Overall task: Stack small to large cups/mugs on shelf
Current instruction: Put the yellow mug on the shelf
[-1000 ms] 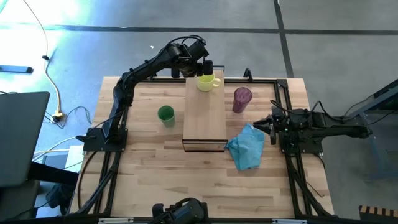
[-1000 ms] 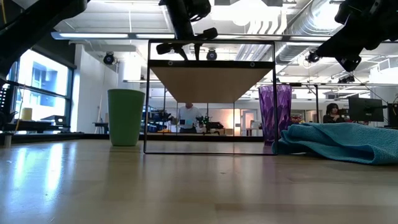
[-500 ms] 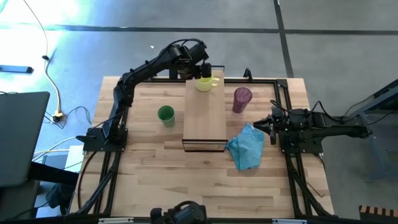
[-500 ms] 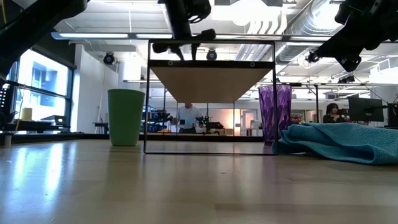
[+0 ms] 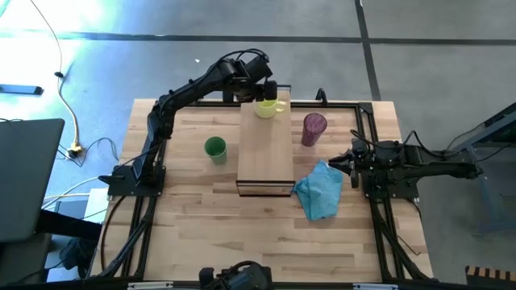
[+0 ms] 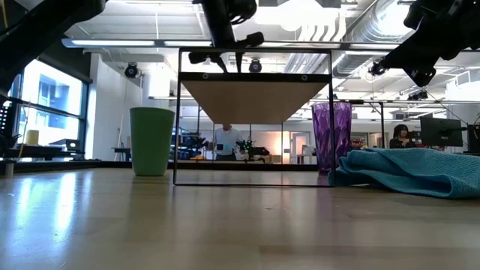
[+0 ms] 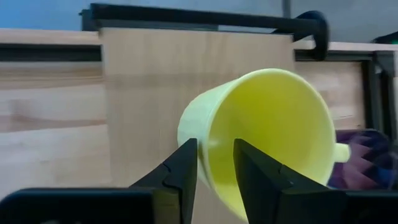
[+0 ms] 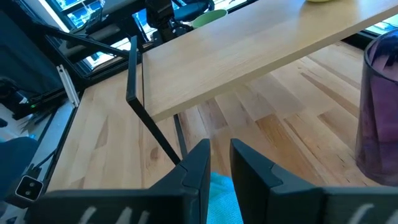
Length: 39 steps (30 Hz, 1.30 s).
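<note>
The yellow mug (image 5: 268, 107) sits at the far end of the shelf (image 5: 264, 153), its handle (image 7: 339, 152) toward the table's right. My left gripper (image 7: 214, 144) reaches over the far edge and is shut on the mug. The small green cup (image 5: 214, 147) stands on the tabletop left of the shelf. The purple tumbler (image 5: 314, 128) stands right of it. My right gripper (image 5: 337, 161) hangs slightly open above the blue cloth (image 5: 320, 192), touching nothing. The low view hides the mug behind the shelf board (image 6: 255, 97). My left gripper holds the yellow mug by its rim (image 7: 210, 149), on the side opposite the handle. One finger (image 7: 180, 171) is outside the wall and the other finger (image 7: 258, 177) is inside the mug. The fingers come slanting down from the far side. The mug's mouth tips toward the gripper; whether its base rests on the shelf, I cannot tell.
The blue cloth lies crumpled on the table by the shelf's near right corner. Dark frame rails (image 5: 367, 121) run along the table's far and right edges. The shelf's near half is bare wood. People and desks show in the room behind (image 6: 401, 135).
My left gripper, with the mug, has swayed a little toward the table's left and back again. The mug has stayed at the shelf's far end.
</note>
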Each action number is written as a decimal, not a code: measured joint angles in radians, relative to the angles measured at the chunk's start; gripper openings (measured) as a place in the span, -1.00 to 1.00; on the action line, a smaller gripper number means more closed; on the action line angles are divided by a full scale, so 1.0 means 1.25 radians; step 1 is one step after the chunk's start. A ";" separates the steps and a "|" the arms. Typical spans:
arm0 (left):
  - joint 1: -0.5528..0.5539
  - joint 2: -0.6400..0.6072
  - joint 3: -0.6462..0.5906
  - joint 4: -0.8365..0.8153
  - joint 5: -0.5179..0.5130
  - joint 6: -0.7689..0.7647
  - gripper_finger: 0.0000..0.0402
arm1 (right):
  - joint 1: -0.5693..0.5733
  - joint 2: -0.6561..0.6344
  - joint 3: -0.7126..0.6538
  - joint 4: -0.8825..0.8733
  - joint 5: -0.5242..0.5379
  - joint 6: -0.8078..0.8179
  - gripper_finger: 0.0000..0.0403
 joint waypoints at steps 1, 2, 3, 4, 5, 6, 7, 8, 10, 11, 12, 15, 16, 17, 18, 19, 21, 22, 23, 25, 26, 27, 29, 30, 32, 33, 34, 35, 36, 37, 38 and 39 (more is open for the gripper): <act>0.000 0.000 0.000 0.003 0.000 0.000 -0.51 | 0.000 0.000 0.000 0.000 -0.001 0.000 -0.74; 0.000 0.000 0.000 0.005 0.000 0.000 -0.50 | 0.000 0.000 0.000 0.000 -0.006 0.000 -0.74; 0.000 0.000 0.000 0.006 0.000 0.000 -0.48 | 0.000 0.000 0.000 0.000 -0.009 0.000 -0.74; 0.000 0.000 0.000 0.006 0.000 0.001 -0.46 | 0.000 0.000 0.000 0.000 -0.010 0.000 -0.74; 0.000 0.000 0.000 0.006 0.000 0.002 -0.43 | 0.000 0.000 0.000 0.000 -0.012 0.000 -0.74; 0.001 0.000 0.000 0.006 0.000 0.003 -0.41 | 0.000 0.000 0.000 0.000 -0.012 0.000 -0.74; 0.001 0.000 0.000 0.006 0.000 0.003 -0.38 | 0.000 0.000 0.000 0.000 -0.012 0.000 -0.74; 0.001 0.000 0.000 0.004 0.000 0.000 -0.35 | 0.000 0.000 0.000 0.000 -0.012 0.000 -0.74; 0.002 0.000 0.000 -0.006 0.000 -0.012 -0.31 | 0.000 0.000 0.000 0.000 -0.012 0.000 -0.74; 0.002 0.000 0.000 -0.013 0.000 -0.015 -0.30 | 0.000 0.000 0.000 0.000 -0.012 0.000 -0.74; 0.002 0.000 0.000 -0.020 0.000 -0.015 -0.29 | 0.000 0.000 0.000 0.000 -0.012 0.000 -0.74; 0.002 0.000 0.000 -0.039 -0.007 -0.018 -0.31 | 0.000 0.000 0.000 0.000 -0.012 -0.001 -0.74; 0.002 0.000 0.000 -0.044 -0.010 -0.018 -0.33 | 0.000 0.000 0.000 0.000 -0.012 -0.001 -0.74; 0.002 0.000 0.000 -0.048 -0.012 -0.019 -0.35 | 0.000 0.000 0.000 0.000 -0.012 -0.001 -0.74; 0.002 0.000 0.000 -0.053 -0.014 -0.021 -0.38 | 0.000 0.000 0.000 0.000 -0.012 -0.001 -0.74; 0.002 0.000 0.000 -0.057 -0.015 -0.024 -0.40 | 0.000 0.000 0.000 0.000 -0.012 -0.001 -0.74; 0.002 0.000 0.000 -0.061 -0.015 -0.027 -0.45 | 0.000 0.000 0.000 0.000 -0.012 -0.001 -0.74; 0.002 0.000 0.000 -0.063 -0.016 -0.030 -0.47 | 0.000 0.000 0.000 0.000 -0.012 0.000 -0.74; 0.002 0.000 0.000 -0.065 -0.019 -0.038 -0.50 | 0.000 0.000 0.000 0.000 -0.012 -0.001 -0.74; 0.001 0.000 0.000 -0.066 -0.020 -0.042 -0.53 | 0.000 0.000 0.000 0.000 -0.012 0.000 -0.74; 0.001 0.000 0.000 -0.066 -0.020 -0.042 -0.55 | 0.000 0.000 0.000 0.000 -0.012 0.004 -0.74; 0.001 0.000 0.000 -0.066 -0.020 -0.041 -0.56 | 0.000 0.000 0.000 0.000 -0.012 0.005 -0.74; 0.000 0.000 0.000 -0.066 -0.020 -0.043 -0.56 | 0.000 0.000 0.000 0.000 -0.012 0.006 -0.74; 0.000 0.000 0.000 -0.066 -0.020 -0.048 -0.56 | 0.000 0.000 0.000 0.000 -0.012 0.006 -0.74; 0.000 0.000 0.000 -0.065 -0.020 -0.061 -0.56 | 0.000 0.000 0.000 0.000 -0.012 0.006 -0.74; 0.000 0.000 0.000 -0.065 -0.020 -0.064 -0.56 | 0.000 0.000 0.000 0.000 -0.012 0.006 -0.74; 0.000 0.000 0.000 -0.065 -0.020 -0.068 -0.56 | 0.000 0.000 0.000 0.000 -0.012 0.006 -0.74; 0.000 0.000 0.000 -0.064 -0.020 -0.069 -0.56 | 0.000 0.000 0.000 0.000 -0.012 0.006 -0.74; -0.003 0.000 0.000 -0.064 -0.020 -0.074 -0.57 | 0.000 0.000 0.000 0.000 -0.012 0.006 -0.74; -0.004 0.000 0.000 -0.063 -0.021 -0.075 -0.58 | 0.000 0.000 0.000 0.000 -0.012 0.006 -0.74; -0.005 0.000 0.000 -0.059 -0.021 -0.074 -0.60 | 0.000 0.000 0.000 0.000 -0.012 0.006 -0.74; -0.006 0.000 0.000 -0.054 -0.020 -0.074 -0.63 | 0.000 0.000 0.000 0.000 -0.012 0.006 -0.74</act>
